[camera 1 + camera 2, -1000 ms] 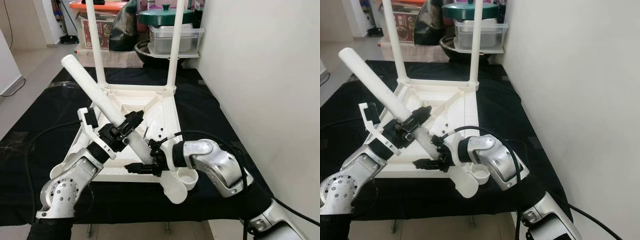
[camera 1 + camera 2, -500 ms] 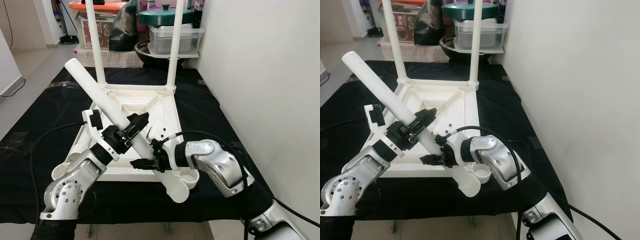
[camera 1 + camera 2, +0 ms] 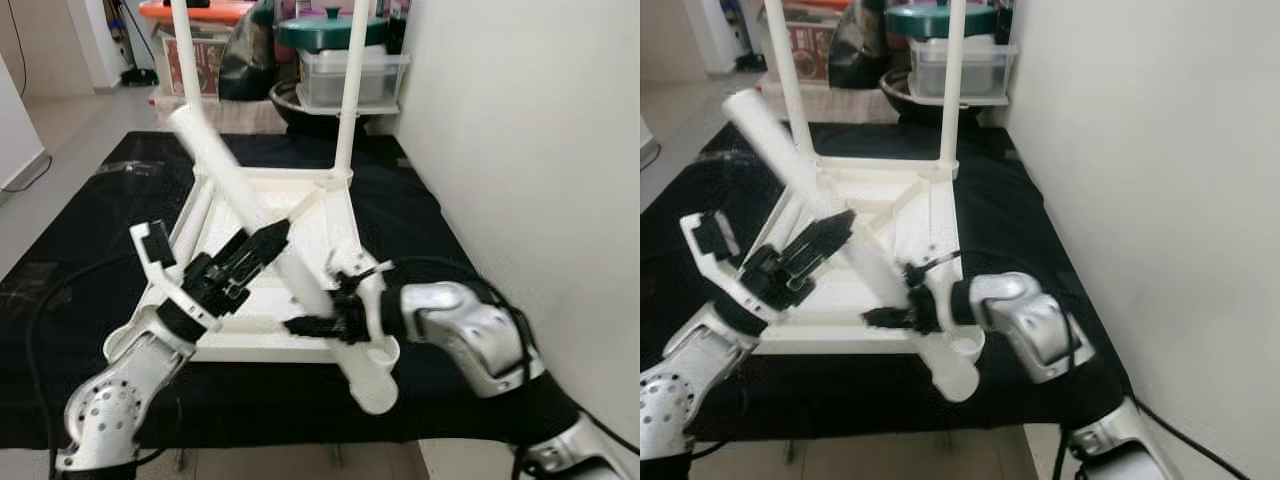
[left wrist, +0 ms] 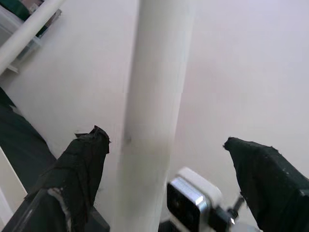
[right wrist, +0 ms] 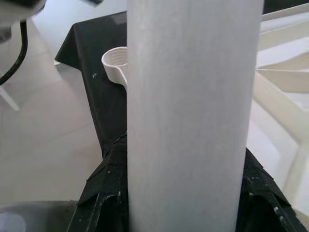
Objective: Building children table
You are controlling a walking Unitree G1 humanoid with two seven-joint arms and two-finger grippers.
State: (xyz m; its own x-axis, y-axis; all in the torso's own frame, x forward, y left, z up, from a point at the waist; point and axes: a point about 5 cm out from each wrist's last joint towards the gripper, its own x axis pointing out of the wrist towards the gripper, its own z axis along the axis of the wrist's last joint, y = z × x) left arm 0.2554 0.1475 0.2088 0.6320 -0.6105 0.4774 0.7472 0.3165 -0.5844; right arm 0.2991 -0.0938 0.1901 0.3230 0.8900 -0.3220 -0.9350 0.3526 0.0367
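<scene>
A black cloth [image 3: 420, 215] fills mid-frame; along the top edge sit a green-lidded pot [image 3: 330, 30] (on a clear plastic box [image 3: 352, 78]) and an orange-lidded bin [image 3: 200, 40].

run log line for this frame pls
stage: fitting loose table leg | right end effector: shut on leg | left end effector: open around leg | tabletop: upside down, two legs mounted
</scene>
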